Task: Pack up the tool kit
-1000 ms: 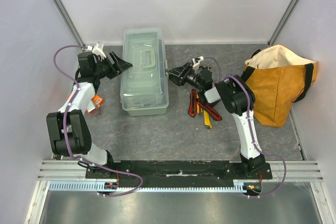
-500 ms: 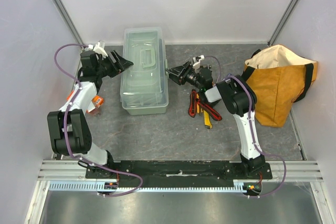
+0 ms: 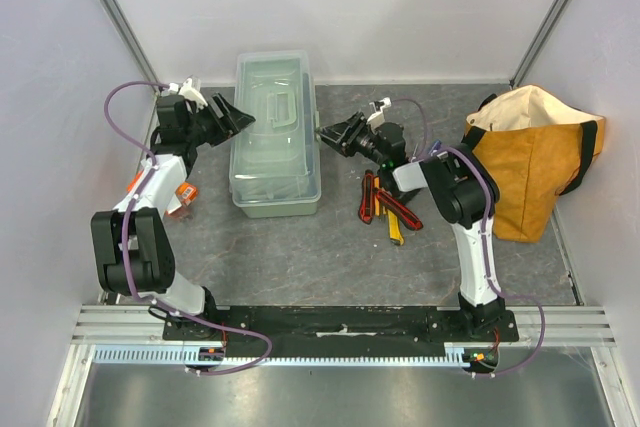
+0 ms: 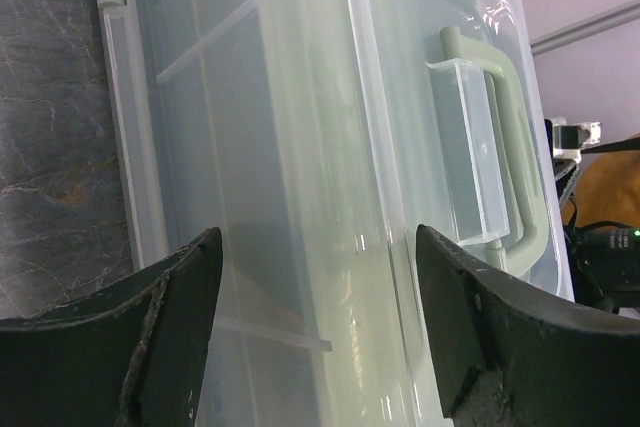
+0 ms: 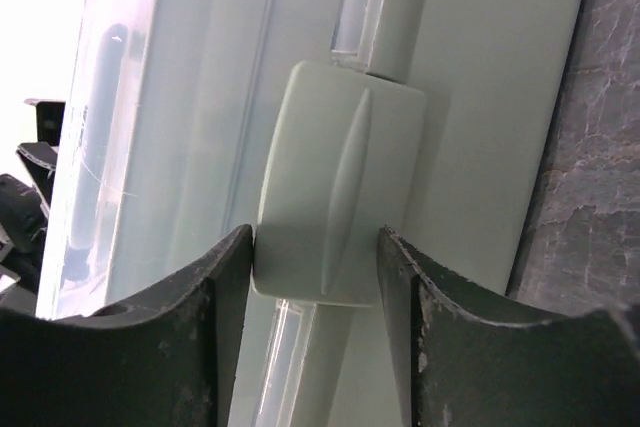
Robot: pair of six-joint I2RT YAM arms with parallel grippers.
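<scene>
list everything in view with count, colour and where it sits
toolbox: one, pale green with clear lid shut, far middle of the table
handle: one, pale green, on the lid
latch: one, pale green, right side of the toolbox
hand tools: small pile, count unclear, red, yellow and black, on the table right of the toolbox
small item: one, orange, left of the toolbox, partly hidden
bag: one, orange-tan with black straps, far right
table: one, grey stone pattern
left gripper: one, black, open, at the toolbox's left edge
right gripper: one, black, jaws either side of the latch, grip unclear
</scene>
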